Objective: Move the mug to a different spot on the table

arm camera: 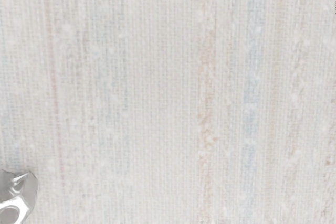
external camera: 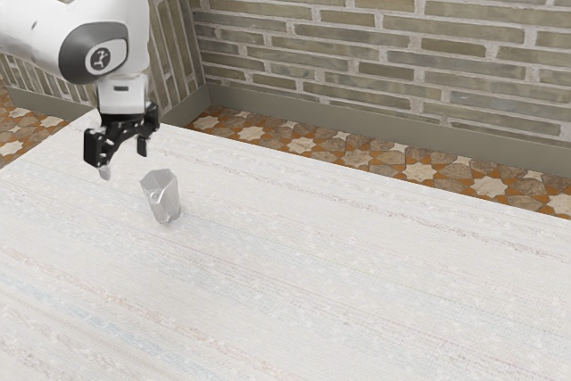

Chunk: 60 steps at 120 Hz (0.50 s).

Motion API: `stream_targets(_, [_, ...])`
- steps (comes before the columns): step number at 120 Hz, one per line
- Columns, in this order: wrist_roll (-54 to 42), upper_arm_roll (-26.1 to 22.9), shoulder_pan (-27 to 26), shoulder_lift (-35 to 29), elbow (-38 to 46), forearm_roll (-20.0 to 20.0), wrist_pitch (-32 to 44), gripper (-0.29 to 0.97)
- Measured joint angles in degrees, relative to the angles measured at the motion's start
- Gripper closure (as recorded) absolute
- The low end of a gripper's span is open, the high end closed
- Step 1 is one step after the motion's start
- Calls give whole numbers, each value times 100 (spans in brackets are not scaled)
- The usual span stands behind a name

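A small silver-grey mug (external camera: 161,195) stands upright on the pale striped table (external camera: 339,274), toward the exterior view's left. My black gripper (external camera: 123,161) hangs above the table, up and to the left of the mug and apart from it. Its fingers (external camera: 105,167) are spread open with nothing between them. In the wrist view a shiny bit of the mug (arm camera: 16,195) shows at the corner, off to the side of my hand, over the bare table (arm camera: 173,93).
The table spreads wide toward the exterior view's right and front. A brick wall (external camera: 384,33) and a patterned tile floor (external camera: 419,167) lie beyond the table's far edge.
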<state>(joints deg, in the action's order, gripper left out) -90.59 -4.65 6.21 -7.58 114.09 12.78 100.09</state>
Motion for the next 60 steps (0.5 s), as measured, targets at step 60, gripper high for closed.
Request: stream_targets(60, [-3079, -10, 453, 1105, 893, 1608, 3011, 1])
